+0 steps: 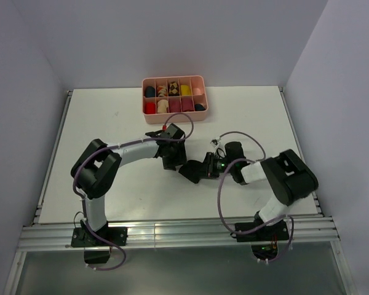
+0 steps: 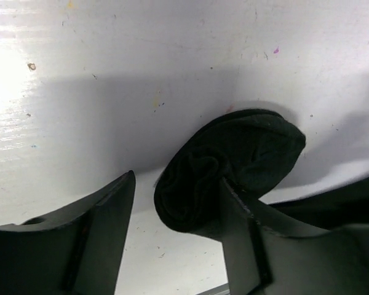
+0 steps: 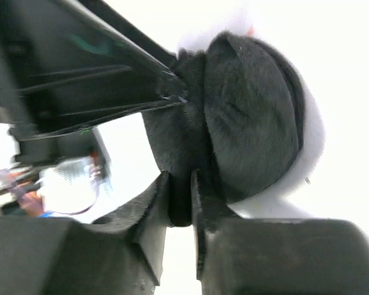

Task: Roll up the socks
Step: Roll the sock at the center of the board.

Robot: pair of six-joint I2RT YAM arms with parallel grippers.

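Note:
One black sock (image 2: 234, 153) lies bunched into a loose roll on the white table (image 2: 172, 55). My left gripper (image 2: 178, 178) is open, and its right finger (image 2: 246, 227) touches the roll's near side. My right gripper (image 3: 179, 181) is shut on a fold of the same black sock (image 3: 246, 117). In the top view both grippers meet at mid-table, the left (image 1: 172, 161) and the right (image 1: 195, 171), and the sock between them is hard to tell from the black fingers. Striped and dark rolled bundles can be seen in the top view.
A pink divided tray (image 1: 173, 79) with several rolled coloured bundles stands at the table's far edge. The left gripper's body (image 3: 80, 74) shows close above the sock in the right wrist view. Grey walls enclose the table on three sides.

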